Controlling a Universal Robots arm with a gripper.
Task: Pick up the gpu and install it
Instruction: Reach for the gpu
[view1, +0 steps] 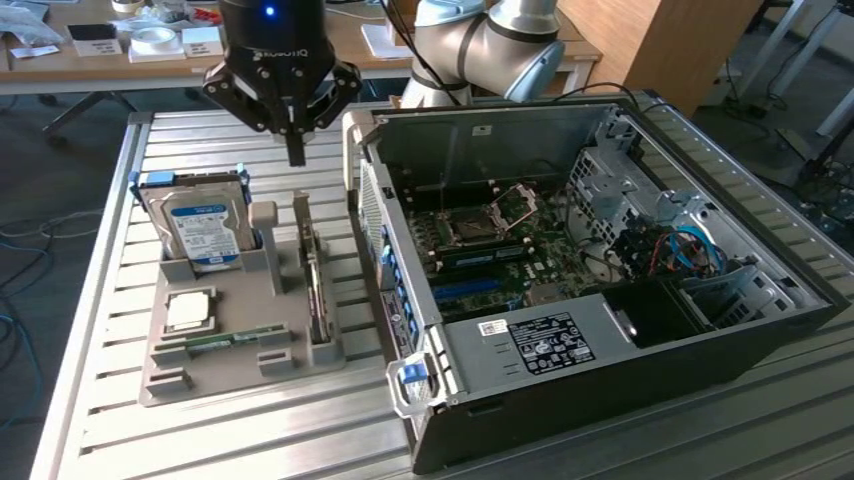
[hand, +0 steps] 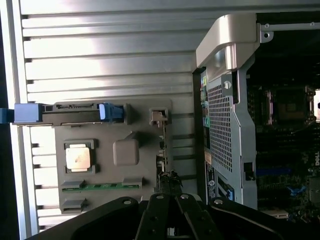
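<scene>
The gpu (view1: 310, 275) is a thin dark card standing on edge in a slot along the grey holder (view1: 227, 385), on the side nearest the computer case. In the wrist view the gpu (hand: 162, 150) is seen edge-on, its metal bracket end at the holder's rim. My gripper (view1: 295, 152) hangs above the card's far end, shut, with nothing between its fingers and clear of the card. In the wrist view the gripper (hand: 167, 187) sits directly over the card's line.
The open computer case (view1: 747, 330) lies on the exterior view's right, its motherboard (view1: 481, 240) exposed. The holder also carries a hard drive (view1: 203, 228), a CPU (view1: 188, 310) and a green memory stick (view1: 234, 338). The slatted metal table (view1: 240, 440) runs beneath everything.
</scene>
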